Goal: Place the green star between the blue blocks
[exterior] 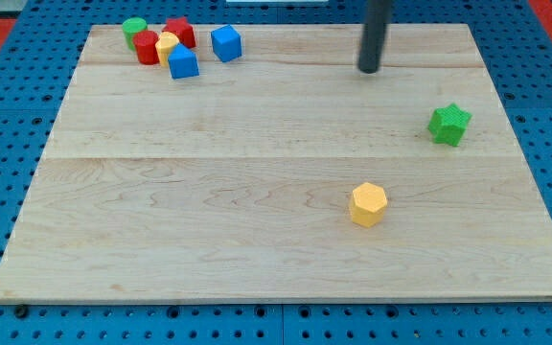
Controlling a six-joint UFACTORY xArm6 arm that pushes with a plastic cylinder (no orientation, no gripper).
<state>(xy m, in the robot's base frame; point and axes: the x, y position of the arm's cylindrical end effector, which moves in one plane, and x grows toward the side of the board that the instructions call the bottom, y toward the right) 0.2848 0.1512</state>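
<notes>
The green star (449,124) lies near the board's right edge, at mid height. Two blue blocks sit at the view's top left: a blue cube (226,43) and a blue block (183,62) just left and below it, with a small gap between them. My tip (368,70) is on the board near the top, up and to the left of the green star and well right of the blue blocks. It touches no block.
A cluster at the top left holds a green cylinder (134,31), two red blocks (146,47) (180,32) and a yellow block (166,44), touching the lower blue block. A yellow hexagon (368,203) lies below centre right. The wooden board (257,192) rests on a blue pegboard.
</notes>
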